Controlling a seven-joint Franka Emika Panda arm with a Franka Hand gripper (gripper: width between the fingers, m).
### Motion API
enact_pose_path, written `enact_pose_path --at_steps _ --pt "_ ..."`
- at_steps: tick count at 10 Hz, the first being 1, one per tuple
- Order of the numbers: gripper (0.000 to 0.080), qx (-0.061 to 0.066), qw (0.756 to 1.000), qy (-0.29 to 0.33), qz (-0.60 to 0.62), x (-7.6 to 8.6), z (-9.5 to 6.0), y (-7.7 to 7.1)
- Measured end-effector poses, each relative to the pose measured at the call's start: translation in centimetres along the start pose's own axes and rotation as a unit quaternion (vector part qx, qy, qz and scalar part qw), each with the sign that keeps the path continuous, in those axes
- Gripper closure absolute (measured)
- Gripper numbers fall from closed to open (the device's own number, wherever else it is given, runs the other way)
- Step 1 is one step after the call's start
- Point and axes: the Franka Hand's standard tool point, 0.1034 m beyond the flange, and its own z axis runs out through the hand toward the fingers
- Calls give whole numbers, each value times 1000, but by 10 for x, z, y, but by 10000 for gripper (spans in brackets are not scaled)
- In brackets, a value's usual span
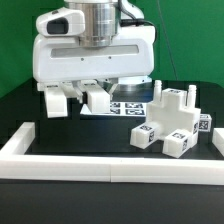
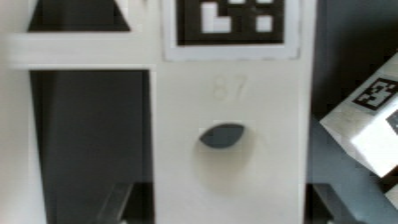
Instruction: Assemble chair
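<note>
1. Chair part [image 2: 222,110]: white plastic, matt, faintly grainy up close.
2. Joined chair parts [image 1: 168,125]: same white plastic, smooth, matt.
3. Tags [image 2: 233,22]: flat black-and-white print.
4. Table [image 1: 70,135]: black, matt.
5. Border rail [image 1: 100,172]: white, smooth, slight sheen.

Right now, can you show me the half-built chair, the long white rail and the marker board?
half-built chair [image 1: 172,124], exterior view, on a front block.
long white rail [image 1: 100,168], exterior view, on its front stretch.
marker board [image 1: 130,102], exterior view, among its tags.
</note>
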Motion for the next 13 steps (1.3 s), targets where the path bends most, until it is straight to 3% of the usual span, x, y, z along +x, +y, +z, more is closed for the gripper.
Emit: enact_pose_path --at_steps 3,8,10,13 --pt "511 4 996 -5 91 -3 0 2" --pt "511 15 953 -6 303 -5 -22 -11" --pt "511 20 933 0 361 -1 -38 -22" --pt "511 23 923 7 383 7 -52 -57"
